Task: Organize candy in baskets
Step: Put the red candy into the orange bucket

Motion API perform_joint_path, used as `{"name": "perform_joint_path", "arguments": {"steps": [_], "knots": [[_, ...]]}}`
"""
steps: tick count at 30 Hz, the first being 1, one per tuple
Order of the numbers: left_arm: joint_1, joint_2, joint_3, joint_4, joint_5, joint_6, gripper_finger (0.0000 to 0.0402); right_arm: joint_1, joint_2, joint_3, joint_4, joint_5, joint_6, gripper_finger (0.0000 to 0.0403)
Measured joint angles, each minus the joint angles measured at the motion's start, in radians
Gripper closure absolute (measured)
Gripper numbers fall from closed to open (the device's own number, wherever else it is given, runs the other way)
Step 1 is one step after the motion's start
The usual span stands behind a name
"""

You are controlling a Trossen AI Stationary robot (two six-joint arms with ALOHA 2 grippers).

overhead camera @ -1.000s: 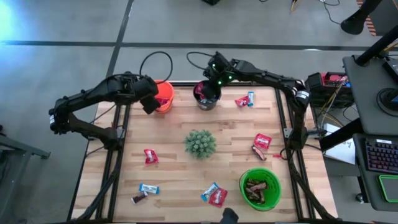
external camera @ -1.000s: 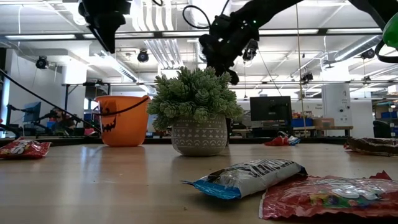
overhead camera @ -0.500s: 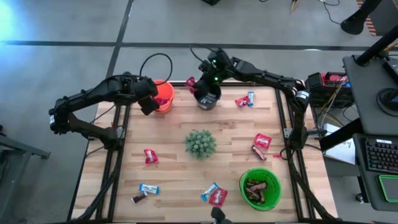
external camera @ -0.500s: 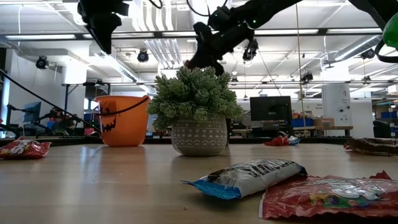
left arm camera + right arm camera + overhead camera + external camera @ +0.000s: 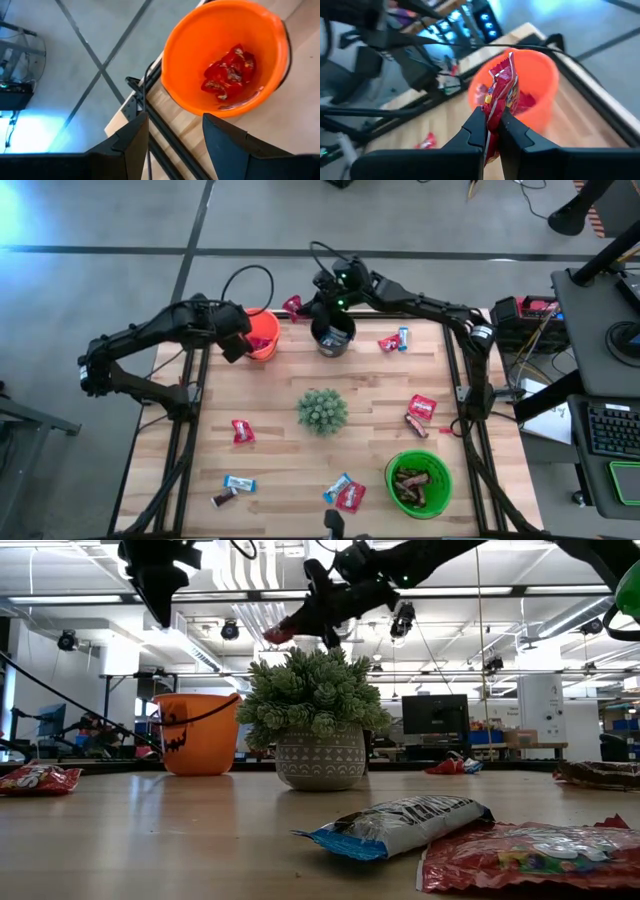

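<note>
red candy (image 5: 499, 95) in R tool (image 5: 491, 131) | wood table (image 5: 270, 395) | lab rm behind

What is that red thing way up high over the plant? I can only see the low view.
Observer: It's a red candy, pinched in the shut right gripper.
Operator: Where's it going?
Observer: I can't say for sure, but the right wrist view looks past it at the orange basket.
Operator: Is anything in that basket?
Observer: Yes. The left wrist view looks down into it and shows red candies at the bottom.
Operator: And the other arm?
Observer: From above, the left gripper hangs open beside the orange basket, holding nothing.
</note>
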Motion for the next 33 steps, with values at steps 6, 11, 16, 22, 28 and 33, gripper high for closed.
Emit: {"name": "perform_joint_path", "arguments": {"steps": [6,11,16,22,28,33], "knots": [[0.038,-0.009,0.000,-0.002,-0.003,0.020,0.0232,0.000,0.096,0.113,0.010,-0.066,0.011,0.0386],[0.081,-0.020,0.000,0.001,-0.004,0.023,0.0232,-0.001,0.202,0.260,0.013,-0.156,0.009,0.0386],[0.116,-0.021,0.000,0.003,-0.005,0.027,0.0232,-0.012,0.299,0.399,-0.011,-0.232,0.007,0.0386],[0.150,-0.021,0.000,0.004,-0.004,0.037,0.0232,-0.024,0.396,0.548,-0.089,-0.270,-0.020,0.0386],[0.172,-0.021,0.000,0.004,-0.002,0.037,0.0232,-0.029,0.437,0.581,-0.089,-0.339,0.035,0.0386],[0.178,-0.020,0.000,0.005,0.000,0.037,0.0232,-0.034,0.437,0.581,-0.082,-0.341,0.034,0.0386]]}}
